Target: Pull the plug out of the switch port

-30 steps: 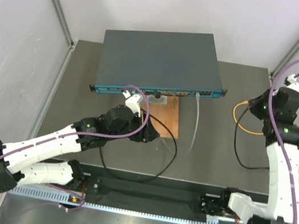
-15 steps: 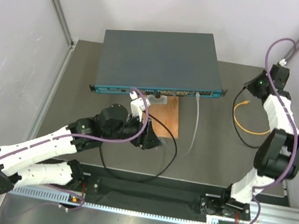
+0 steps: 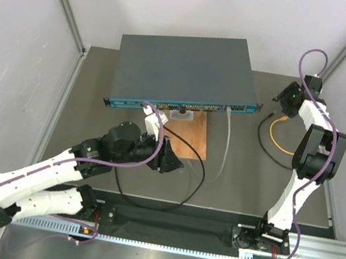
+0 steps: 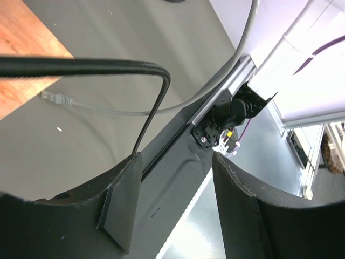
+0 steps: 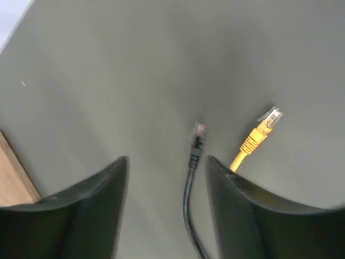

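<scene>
The switch (image 3: pixel 184 68) is a flat dark grey box with a teal front strip, at the back of the table. A grey cable (image 3: pixel 226 142) runs from the right end of that strip toward me. Its other plug (image 4: pixel 56 98) lies loose beside the wooden board. My right gripper (image 3: pixel 281 98) (image 5: pixel 166 159) stands open over the table right of the switch. A black plug (image 5: pixel 198 132) lies free there, its cable passing between the fingers untouched. My left gripper (image 3: pixel 171 159) (image 4: pixel 177 156) is open and empty by the board.
A brown wooden board (image 3: pixel 192 136) lies in front of the switch. A yellow cable (image 3: pixel 285 139) with its plug (image 5: pixel 268 121) lies loose at the right. A black cable loop (image 3: pixel 198 174) crosses the middle. A metal rail (image 3: pixel 176 224) runs along the near edge.
The right arm has stretched out toward the far right corner, its wrist moving back and left toward the switch's right end. The left arm has risen slightly.
</scene>
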Controlling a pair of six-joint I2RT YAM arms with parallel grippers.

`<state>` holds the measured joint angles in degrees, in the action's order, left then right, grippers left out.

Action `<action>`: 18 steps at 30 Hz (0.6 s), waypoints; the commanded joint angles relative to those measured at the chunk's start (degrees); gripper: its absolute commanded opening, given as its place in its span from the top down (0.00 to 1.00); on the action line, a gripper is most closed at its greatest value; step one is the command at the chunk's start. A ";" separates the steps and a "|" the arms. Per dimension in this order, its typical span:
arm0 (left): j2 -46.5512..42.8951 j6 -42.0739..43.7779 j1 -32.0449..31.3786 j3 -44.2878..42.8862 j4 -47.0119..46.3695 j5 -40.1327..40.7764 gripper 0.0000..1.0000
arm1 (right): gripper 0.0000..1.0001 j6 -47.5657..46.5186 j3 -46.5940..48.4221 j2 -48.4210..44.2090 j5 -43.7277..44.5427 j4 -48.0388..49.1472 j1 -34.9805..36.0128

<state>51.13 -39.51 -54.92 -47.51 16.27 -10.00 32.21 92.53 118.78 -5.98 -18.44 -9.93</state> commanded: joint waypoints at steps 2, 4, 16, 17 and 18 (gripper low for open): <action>-3.76 -2.32 -0.28 0.84 1.38 4.36 0.41 | 0.29 -2.58 5.99 -4.25 3.42 -7.28 -0.79; -3.50 -2.94 -0.28 -0.65 4.98 7.61 0.41 | 0.25 -2.94 4.25 -8.45 2.82 -9.33 -0.70; 5.89 -4.27 -0.19 -20.15 18.97 21.96 0.41 | 0.43 -6.36 -26.16 -50.62 -8.70 -13.89 5.71; 6.60 -3.92 -0.19 -21.13 18.80 21.87 0.41 | 0.44 -6.71 -26.96 -52.75 -9.13 -14.95 5.98; 7.22 -3.74 -0.19 -22.96 18.71 21.69 0.42 | 0.49 -6.72 -28.44 -55.12 -10.36 -15.66 6.41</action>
<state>56.82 -43.59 -54.96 -65.60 33.23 8.84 27.57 66.76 68.95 -12.78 -30.48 -4.58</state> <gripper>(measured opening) 0.588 0.535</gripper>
